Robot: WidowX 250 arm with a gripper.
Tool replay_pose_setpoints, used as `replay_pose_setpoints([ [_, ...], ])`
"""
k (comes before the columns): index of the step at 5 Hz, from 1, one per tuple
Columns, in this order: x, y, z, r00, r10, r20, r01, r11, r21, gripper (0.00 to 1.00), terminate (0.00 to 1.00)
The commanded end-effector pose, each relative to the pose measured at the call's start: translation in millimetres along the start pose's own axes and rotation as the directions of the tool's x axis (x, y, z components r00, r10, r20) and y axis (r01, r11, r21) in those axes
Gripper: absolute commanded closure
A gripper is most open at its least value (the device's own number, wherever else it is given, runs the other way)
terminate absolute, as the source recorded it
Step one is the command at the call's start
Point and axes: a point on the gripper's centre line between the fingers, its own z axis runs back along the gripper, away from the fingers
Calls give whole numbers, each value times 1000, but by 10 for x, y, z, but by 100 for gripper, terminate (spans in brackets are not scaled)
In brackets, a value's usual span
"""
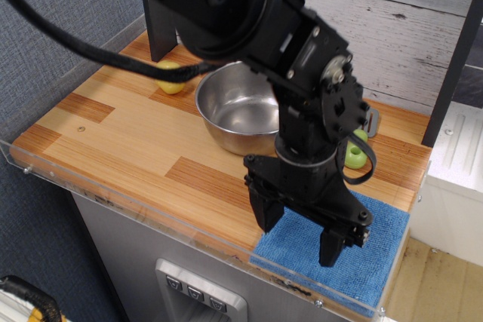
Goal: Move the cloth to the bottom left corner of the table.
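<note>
The blue cloth (377,250) lies flat at the front right corner of the wooden table (136,141), partly hidden by my arm. My gripper (298,235) is open, fingers pointing down, one finger (263,211) at the cloth's left edge and the other (332,245) over the cloth's middle. It is low over the cloth; I cannot tell if the fingertips touch it. The gripper holds nothing.
A steel bowl (234,111) stands at the back middle. A yellow-green fruit (170,84) lies behind it to the left, partly hidden by the arm. A green-handled spatula (355,152) lies behind the cloth. A clear acrylic rim (113,197) runs along the front edge.
</note>
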Motion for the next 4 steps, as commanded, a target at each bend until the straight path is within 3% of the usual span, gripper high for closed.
replay_pose_setpoints([
  [1, 153, -118, 1, 997, 9, 73, -8, 1000, -20, 0, 0],
  [2, 239, -235, 2, 997, -20, 73, 18, 999, 27, 0, 0],
  [3, 270, -363, -70, 998, -64, 24, 62, 994, 90, 0, 0],
  [4, 231, -393, -319, 991, -96, -94, 104, 990, 90, 0, 0],
])
